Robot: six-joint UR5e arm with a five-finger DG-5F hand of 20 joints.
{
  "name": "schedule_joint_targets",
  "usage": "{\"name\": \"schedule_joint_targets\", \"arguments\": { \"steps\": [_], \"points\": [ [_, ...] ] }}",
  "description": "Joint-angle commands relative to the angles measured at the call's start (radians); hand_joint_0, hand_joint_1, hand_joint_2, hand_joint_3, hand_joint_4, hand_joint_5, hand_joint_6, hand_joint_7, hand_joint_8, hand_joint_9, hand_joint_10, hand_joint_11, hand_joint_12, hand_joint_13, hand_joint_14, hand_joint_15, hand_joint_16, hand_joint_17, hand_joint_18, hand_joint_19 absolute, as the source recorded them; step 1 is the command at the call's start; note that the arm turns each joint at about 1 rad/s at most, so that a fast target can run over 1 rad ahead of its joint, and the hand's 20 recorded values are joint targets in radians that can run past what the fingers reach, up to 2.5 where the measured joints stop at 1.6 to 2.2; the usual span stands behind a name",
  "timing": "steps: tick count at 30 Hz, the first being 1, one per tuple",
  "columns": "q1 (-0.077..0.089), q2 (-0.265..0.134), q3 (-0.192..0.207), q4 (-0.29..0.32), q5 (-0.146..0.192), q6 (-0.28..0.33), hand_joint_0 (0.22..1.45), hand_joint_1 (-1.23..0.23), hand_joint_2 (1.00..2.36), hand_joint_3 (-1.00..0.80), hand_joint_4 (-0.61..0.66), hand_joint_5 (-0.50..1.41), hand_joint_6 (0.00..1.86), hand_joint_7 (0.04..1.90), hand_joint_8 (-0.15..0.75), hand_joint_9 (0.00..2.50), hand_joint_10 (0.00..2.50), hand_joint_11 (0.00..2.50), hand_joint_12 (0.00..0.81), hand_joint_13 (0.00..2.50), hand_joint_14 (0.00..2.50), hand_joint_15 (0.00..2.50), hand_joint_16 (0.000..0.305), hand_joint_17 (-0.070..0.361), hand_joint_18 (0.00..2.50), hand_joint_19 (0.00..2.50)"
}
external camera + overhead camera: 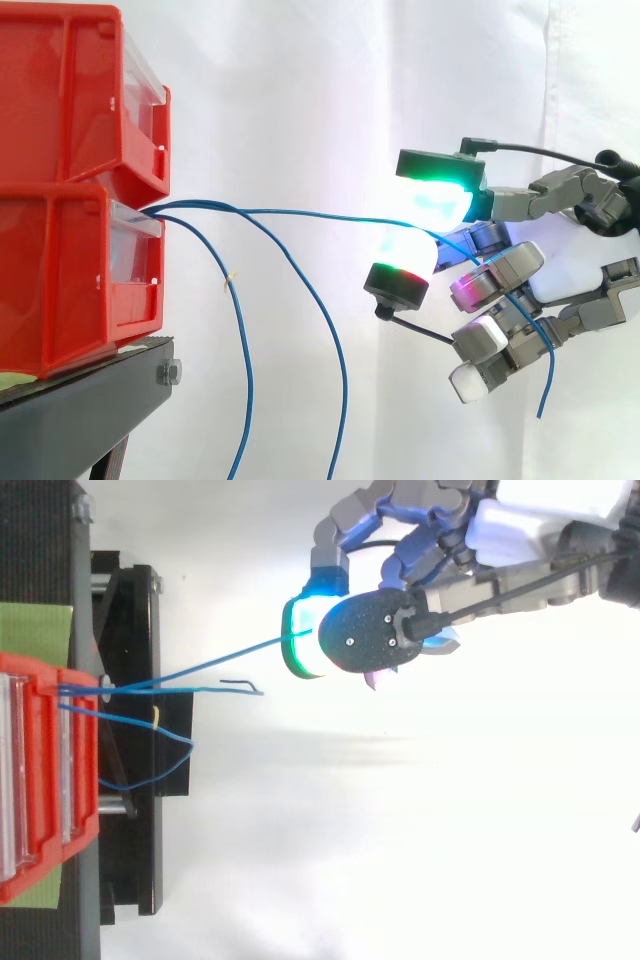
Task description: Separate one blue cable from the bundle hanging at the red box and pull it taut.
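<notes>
The hand (560,272) is pinching one blue cable (340,217) between its fingertips — the cable is running toward nine o'clock to the lower red bin (60,290).

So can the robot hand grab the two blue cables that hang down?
Probably not right now: the hand is shut on one blue cable. Nothing blocks the hanging cables, though.

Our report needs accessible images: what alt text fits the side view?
The robot hand pinches one blue cable, drawn nearly straight from the lower red bin on the left. Two more blue cables hang loose from that bin.
</notes>
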Motion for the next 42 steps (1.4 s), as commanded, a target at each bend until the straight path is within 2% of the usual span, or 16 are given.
{"name": "schedule_joint_targets", "arguments": {
  "steps": [1,9,13,22,34,36,39,42],
  "points": [
    [0.001,0.000,-0.001,-0.001,0.002,0.000,0.54,-0.59,1.00,-0.50,0.04,-0.22,0.91,0.92,0.265,0.89,0.97,1.39,0.343,0.97,0.02,0.88,0.042,0.095,0.64,0.55],
    [0.000,0.000,0.001,-0.002,0.002,0.006,0.54,-0.53,1.00,-0.50,0.02,-0.22,0.90,0.93,0.263,0.89,0.94,1.39,0.341,0.97,0.02,0.87,0.042,0.095,0.65,0.55],
    [0.000,0.000,-0.001,-0.002,0.002,0.008,0.62,-0.48,1.00,-0.50,-0.01,-0.21,0.90,0.98,0.245,0.90,0.86,1.44,0.330,0.96,0.02,0.86,0.040,0.090,0.63,0.57],
    [0.000,0.000,-0.001,-0.001,0.002,0.004,0.65,-0.63,1.02,-0.34,-0.06,-0.22,0.92,1.02,0.238,0.90,0.86,1.45,0.332,0.96,0.03,0.86,0.040,0.090,0.64,0.56],
    [0.000,0.002,0.001,-0.002,0.003,0.006,0.69,-0.68,1.01,-0.40,-0.18,-0.23,0.93,1.02,0.226,0.90,0.86,1.44,0.328,0.97,0.03,0.86,0.039,0.088,0.65,0.55],
    [0.000,0.000,0.001,-0.002,0.002,0.006,0.69,-0.67,1.01,-0.41,-0.15,-0.23,0.93,1.00,0.226,0.90,0.87,1.44,0.329,0.97,0.02,0.87,0.039,0.088,0.65,0.55],
    [0.001,0.000,-0.001,-0.002,0.002,0.006,0.64,-0.62,1.00,-0.50,-0.05,-0.23,0.92,0.94,0.240,0.92,0.87,1.45,0.329,0.97,0.03,0.87,0.040,0.089,0.65,0.56],
    [0.000,0.000,-0.001,-0.001,0.002,0.004,0.59,-0.59,1.00,-0.50,-0.01,-0.23,0.92,0.94,0.239,0.92,0.88,1.44,0.332,0.98,0.03,0.86,0.040,0.090,0.64,0.55]
  ]
}}
